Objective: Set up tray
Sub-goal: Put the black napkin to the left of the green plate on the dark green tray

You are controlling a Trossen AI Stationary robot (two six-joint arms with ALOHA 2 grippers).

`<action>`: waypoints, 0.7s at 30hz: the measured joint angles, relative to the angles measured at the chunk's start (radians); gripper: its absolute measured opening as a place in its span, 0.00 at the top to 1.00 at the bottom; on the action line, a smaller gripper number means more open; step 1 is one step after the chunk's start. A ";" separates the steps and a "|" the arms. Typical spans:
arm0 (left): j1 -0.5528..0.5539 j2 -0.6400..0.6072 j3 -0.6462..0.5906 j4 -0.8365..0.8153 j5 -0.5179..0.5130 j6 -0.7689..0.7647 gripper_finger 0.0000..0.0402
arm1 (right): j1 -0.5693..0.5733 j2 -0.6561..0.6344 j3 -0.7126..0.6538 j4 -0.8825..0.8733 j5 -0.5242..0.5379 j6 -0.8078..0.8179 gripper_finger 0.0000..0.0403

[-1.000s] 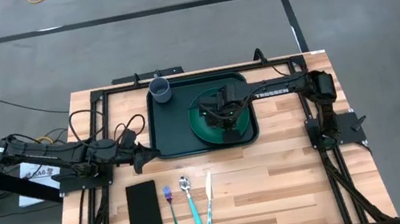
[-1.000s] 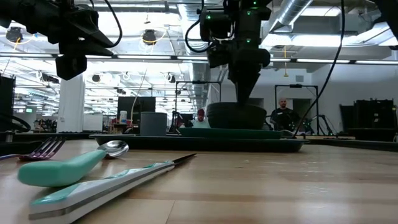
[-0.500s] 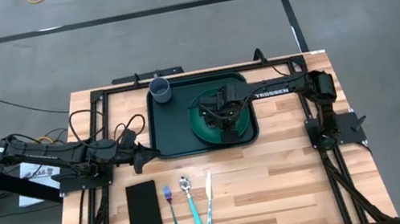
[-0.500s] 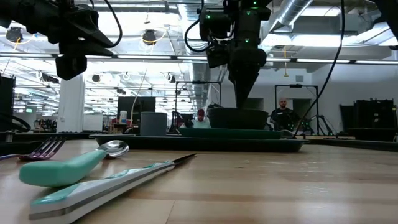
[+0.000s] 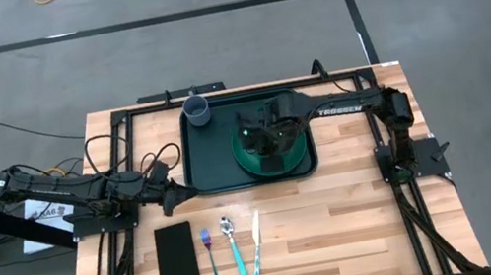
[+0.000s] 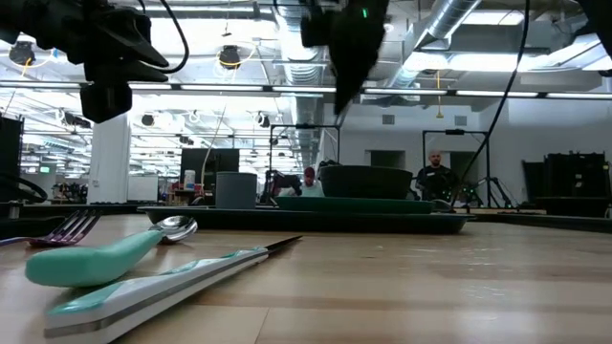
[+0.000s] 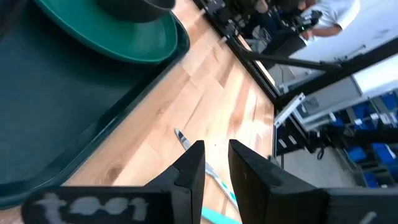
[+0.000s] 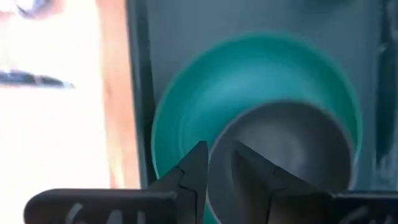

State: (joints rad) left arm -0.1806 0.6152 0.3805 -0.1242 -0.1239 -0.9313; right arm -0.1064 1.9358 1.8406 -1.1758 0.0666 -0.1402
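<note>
We start at the right gripper (image 5: 260,136), which hangs above the bowl (image 5: 272,143) with its fingers a little apart and nothing between them — released, in our reading. The bowl sits on the round green plate (image 5: 297,156), and the plate lies in the right half of the tray (image 5: 200,165). The tray rests on the table (image 5: 359,218) against its far edge, its long axis running left to right along that edge. A grey cup (image 5: 196,112) stands in the tray's far left corner.

The left gripper (image 5: 168,201) waits well above the table just off the tray's near left corner, its fingers a small gap apart and empty.

What remains lies toward the near edge: a black napkin (image 5: 176,262), a fork (image 5: 208,245), a spoon (image 5: 233,245) and a knife (image 5: 256,247), all with their long axes running near to far. We judge the left arm the nearer one to this row — the napkin lies almost directly nearward of its gripper, while the right gripper would have to cross part of the tray.
</note>
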 joint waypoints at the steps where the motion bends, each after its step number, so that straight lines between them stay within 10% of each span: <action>1: 0.000 0.000 0.000 0.000 0.004 0.012 0.85 | 0.002 0.000 0.041 -0.016 -0.013 0.001 0.84; 21: 0.008 0.000 0.000 0.096 -0.065 0.053 0.85 | 0.069 -0.290 0.201 -0.046 0.000 0.326 0.84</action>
State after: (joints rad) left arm -0.1722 0.6151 0.3805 -0.0279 -0.1889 -0.8783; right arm -0.0372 1.6458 2.0418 -1.2223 0.0666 0.1856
